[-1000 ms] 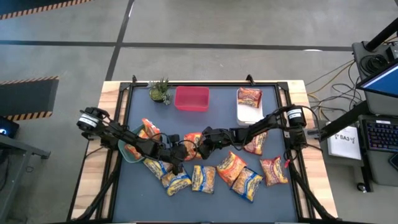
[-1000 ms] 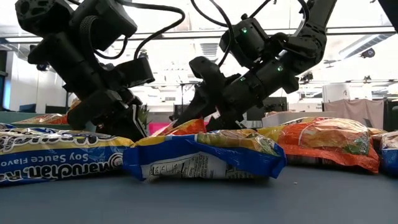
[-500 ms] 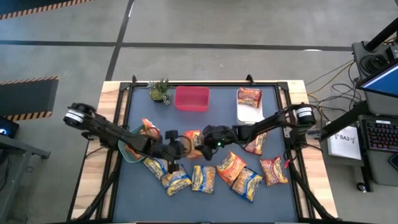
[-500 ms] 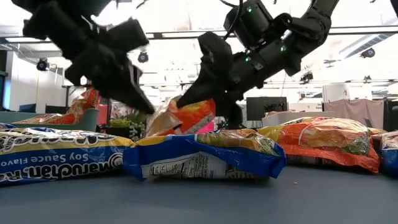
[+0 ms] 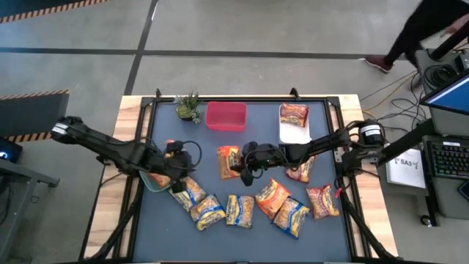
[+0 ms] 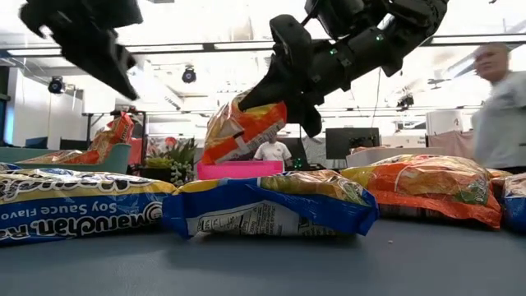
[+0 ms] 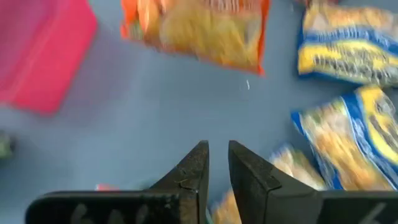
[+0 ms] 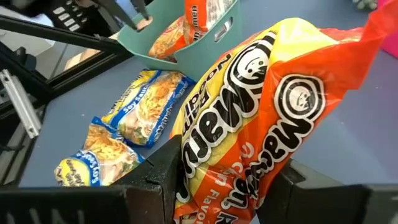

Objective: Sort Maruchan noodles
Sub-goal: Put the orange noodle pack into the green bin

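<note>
Maruchan noodle packets lie flat on the dark table: yellow-and-blue ones [image 5: 209,211] along the near side, orange ones [image 5: 271,194] to their right. My right gripper [image 5: 244,161] is shut on an orange packet [image 5: 229,161] above the table's middle. My left gripper [image 5: 183,155] hangs above the teal bin [image 5: 150,180], which holds orange packets; its fingers [image 7: 198,163] are shut to a thin slit with nothing between them. One more packet [image 5: 293,114] lies on a white tray. My right gripper pinches the orange packet's right-hand end [image 8: 205,186] between its two fingers [image 8: 163,171]. The fingers come from the table's right, slanting a little down. The packet sticks out from them toward the table's left, tilted [image 6: 242,127] and lifted clear of the table below.
A pink bin [image 5: 226,116] and a small green plant [image 5: 188,106] stand at the far edge; the white tray [image 5: 292,133] is at the far right. A person [image 6: 501,107] stands beyond the table's right side.
My right gripper has risen and rolled, lifting the orange packet off the table until it hangs clear and tilted. My left gripper has climbed off the yellow-and-blue packets and drawn back toward the table's left, over the teal bin.
</note>
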You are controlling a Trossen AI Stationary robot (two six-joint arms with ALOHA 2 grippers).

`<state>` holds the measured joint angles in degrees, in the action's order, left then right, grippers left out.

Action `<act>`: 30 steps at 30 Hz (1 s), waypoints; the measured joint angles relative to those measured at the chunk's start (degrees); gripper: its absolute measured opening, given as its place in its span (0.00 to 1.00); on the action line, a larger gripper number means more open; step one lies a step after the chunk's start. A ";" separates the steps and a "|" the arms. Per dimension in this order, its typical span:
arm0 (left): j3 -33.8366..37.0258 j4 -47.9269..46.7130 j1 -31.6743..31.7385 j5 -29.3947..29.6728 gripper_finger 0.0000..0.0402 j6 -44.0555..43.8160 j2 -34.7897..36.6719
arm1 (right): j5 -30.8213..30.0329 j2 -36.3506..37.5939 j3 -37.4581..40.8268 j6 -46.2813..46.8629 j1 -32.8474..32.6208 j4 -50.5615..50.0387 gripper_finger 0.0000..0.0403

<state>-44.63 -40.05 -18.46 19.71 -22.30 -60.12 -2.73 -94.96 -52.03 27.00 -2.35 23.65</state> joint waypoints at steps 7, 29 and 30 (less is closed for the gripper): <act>-2.27 -9.44 -0.42 -7.91 0.23 -4.71 -0.98 | -0.37 -0.20 0.00 -0.89 0.13 0.16 0.34; 0.89 -13.54 -0.63 -1.65 0.31 -6.77 -10.85 | -0.42 -0.24 0.00 -2.71 0.13 0.18 0.34; 1.08 -13.50 -0.63 -1.65 0.31 -6.93 -11.23 | -0.42 -0.24 0.00 -2.85 0.13 0.18 0.34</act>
<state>-43.55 -53.56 -19.09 18.07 -29.23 -71.34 -3.16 -95.20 -52.03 24.14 -2.22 23.83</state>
